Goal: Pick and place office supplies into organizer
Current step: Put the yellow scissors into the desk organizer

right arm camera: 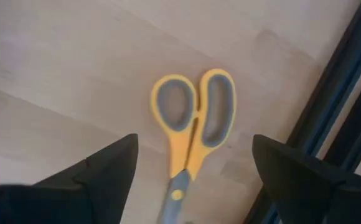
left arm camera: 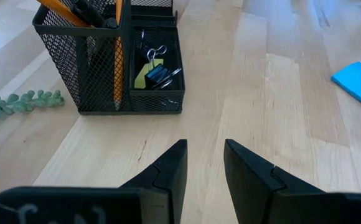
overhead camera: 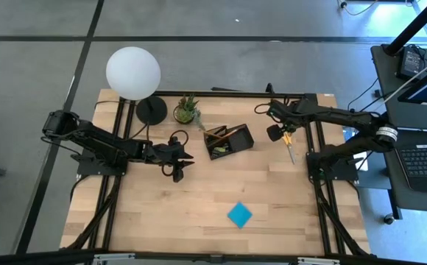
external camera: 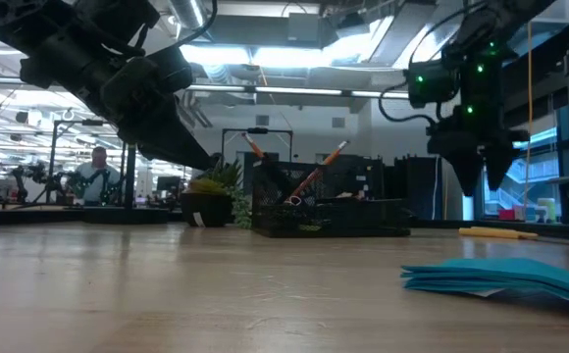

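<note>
The yellow-handled scissors (right arm camera: 190, 134) lie flat on the counter (overhead camera: 199, 199), right of the organizer (overhead camera: 228, 140). The right claw (right arm camera: 193, 162) hangs over them, spread wide. They look light, hard and thin, so pinching the neck below the loops seems best. The left claw (left arm camera: 204, 163) waits nearby, a little open and holding nothing.

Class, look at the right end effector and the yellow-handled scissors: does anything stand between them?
No. The right end effector hangs open directly above the scissors, which lie flat on bare table; nothing visible lies between.

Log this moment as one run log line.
right gripper: open over scissors | left gripper: open, idle near organizer | sticky-note pad: on table
</note>
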Motion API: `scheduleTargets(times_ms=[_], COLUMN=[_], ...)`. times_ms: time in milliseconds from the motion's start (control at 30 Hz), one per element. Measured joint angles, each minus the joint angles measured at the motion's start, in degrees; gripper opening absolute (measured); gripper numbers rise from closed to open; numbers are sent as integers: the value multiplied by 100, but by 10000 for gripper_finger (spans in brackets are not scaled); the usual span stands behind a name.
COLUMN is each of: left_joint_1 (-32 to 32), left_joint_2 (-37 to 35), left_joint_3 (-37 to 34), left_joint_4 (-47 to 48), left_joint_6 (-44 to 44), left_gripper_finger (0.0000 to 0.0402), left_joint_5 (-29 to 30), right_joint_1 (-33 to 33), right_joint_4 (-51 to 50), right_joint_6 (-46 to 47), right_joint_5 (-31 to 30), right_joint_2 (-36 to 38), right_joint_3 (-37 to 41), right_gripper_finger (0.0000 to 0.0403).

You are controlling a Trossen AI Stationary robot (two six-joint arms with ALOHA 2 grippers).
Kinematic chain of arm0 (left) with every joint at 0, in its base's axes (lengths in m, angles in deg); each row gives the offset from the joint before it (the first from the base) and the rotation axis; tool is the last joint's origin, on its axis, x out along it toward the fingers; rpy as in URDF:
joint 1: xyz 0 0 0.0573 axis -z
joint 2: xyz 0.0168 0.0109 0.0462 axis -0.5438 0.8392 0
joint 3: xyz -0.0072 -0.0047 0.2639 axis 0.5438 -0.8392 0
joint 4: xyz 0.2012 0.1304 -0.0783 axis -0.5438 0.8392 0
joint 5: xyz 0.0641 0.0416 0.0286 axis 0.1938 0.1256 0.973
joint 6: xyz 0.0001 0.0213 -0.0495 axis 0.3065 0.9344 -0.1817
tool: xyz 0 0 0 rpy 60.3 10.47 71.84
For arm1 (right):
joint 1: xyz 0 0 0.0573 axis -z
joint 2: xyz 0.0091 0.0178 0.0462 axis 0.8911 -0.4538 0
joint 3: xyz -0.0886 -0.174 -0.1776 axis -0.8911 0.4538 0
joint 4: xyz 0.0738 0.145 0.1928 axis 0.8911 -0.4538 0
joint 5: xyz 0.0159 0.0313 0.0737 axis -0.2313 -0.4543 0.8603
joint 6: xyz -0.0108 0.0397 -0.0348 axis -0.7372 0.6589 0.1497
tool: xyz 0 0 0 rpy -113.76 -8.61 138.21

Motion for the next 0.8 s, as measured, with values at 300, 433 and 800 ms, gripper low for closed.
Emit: scheduleTargets(times_ms=[300,433,800], left_joint_1=[0,0,0], left_joint_2=[2,0,0], left_joint_3=[0,0,0], left_joint_4=[2,1,0], left_joint_6=[0,0,1], left_gripper_finger=[98,98,98], left_joint_5=[0,0,17], right_joint_1=[413,539,669], right_joint_4=[1223,1385,1821], right_joint_6=[-263,-379,-422], right_joint_5=[11,13,61], right_joint_2=[0,0,0], right_joint_3=[695,868,1139], right_gripper_finger=[316,316,261])
